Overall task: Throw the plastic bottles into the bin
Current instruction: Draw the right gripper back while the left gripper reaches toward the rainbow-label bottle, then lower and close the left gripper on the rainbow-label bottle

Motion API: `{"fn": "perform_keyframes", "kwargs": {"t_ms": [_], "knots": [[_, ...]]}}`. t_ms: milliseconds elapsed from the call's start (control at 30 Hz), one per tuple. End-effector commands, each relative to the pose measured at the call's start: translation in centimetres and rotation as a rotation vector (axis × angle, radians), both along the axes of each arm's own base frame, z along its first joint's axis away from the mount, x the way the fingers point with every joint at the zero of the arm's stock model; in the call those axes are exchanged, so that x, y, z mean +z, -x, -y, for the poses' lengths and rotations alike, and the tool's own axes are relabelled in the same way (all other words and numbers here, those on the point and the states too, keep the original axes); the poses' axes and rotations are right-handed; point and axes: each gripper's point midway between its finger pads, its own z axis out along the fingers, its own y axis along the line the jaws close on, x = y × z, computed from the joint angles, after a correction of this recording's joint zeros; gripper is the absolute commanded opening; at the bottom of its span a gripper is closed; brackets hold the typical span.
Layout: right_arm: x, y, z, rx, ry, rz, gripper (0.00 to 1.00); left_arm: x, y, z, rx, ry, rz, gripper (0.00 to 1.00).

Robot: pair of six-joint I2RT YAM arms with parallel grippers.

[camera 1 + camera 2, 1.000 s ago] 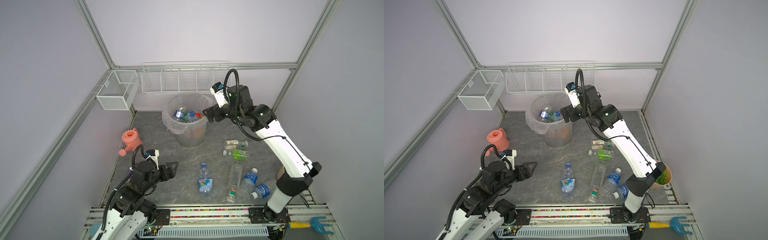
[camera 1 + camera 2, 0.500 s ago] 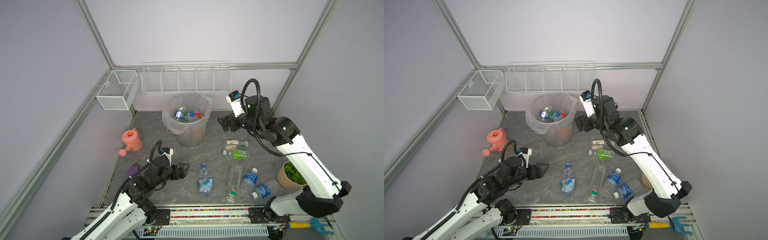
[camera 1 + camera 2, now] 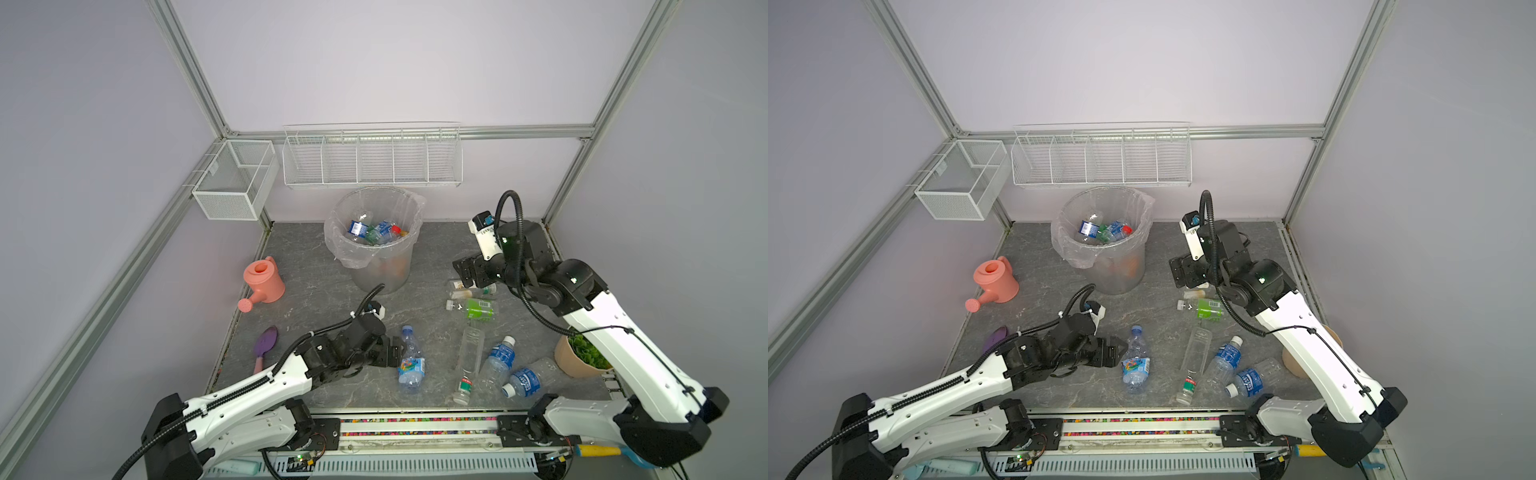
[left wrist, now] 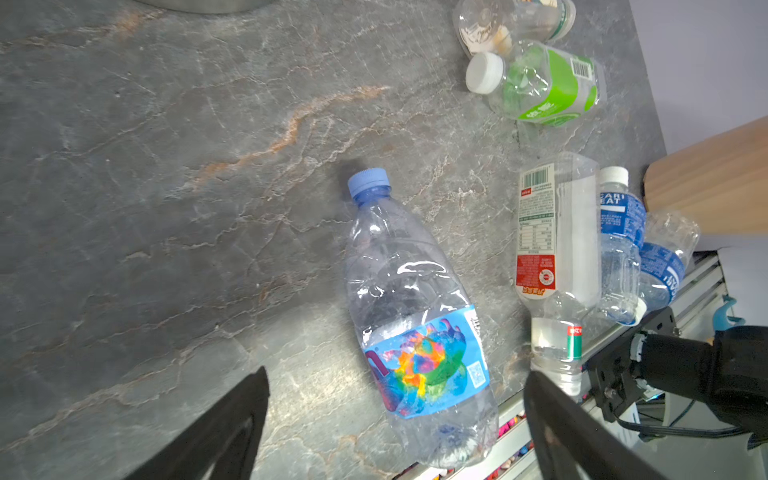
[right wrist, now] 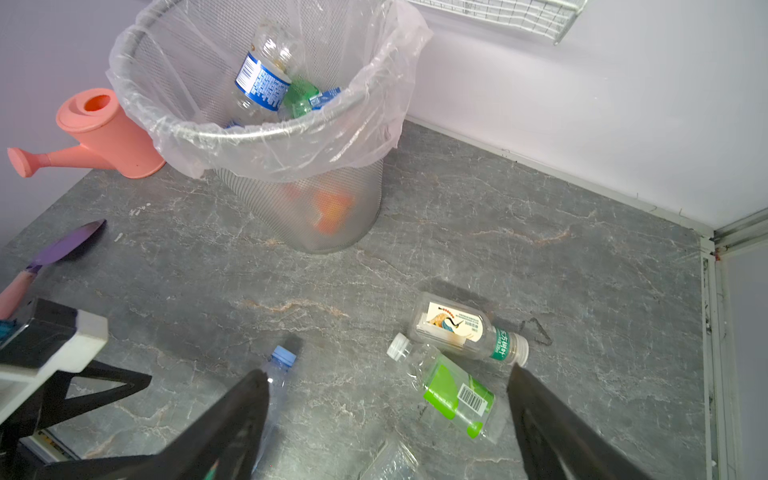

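Left jaws gape beside the rainbow-labelled bottle (image 4: 415, 316); right jaws, spread too, hang above the green-labelled bottle (image 5: 453, 392). Likely reaching; next, close, then carry to the bin (image 3: 380, 270).

watering can (image 3: 264, 282): upright | purple trowel (image 3: 268, 341): flat | potted plant (image 3: 570, 360) | wire baskets (image 3: 372, 166): on wall

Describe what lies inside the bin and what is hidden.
Inside the bin, on top, lie a blue-labelled bottle and a green bottle among other clear ones. An orange shape shows low through the mesh wall. Whatever lies under the top layer is covered.
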Motion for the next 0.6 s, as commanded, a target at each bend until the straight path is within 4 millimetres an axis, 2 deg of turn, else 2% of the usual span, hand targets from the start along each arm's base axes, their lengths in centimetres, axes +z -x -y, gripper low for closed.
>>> {"fn": "perform_keyframes", "kwargs": {"t_ms": [0, 300, 567], "knots": [[0.6, 0.2, 0.7, -0.023, -0.037, 0.027, 0.92, 0.7, -0.5, 1.5, 0.011, 0.005, 0.007, 0.96], [-0.9, 0.9, 1.7, -0.035, -0.048, 0.010, 0.92, -1.5, 0.8, 4.3, -0.069, -0.166, -0.043, 0.97], [-1.4, 1.6, 2.8, -0.051, -0.051, 0.011, 0.92, -3.4, 0.9, 4.2, -0.067, -0.357, -0.082, 0.95]]}}
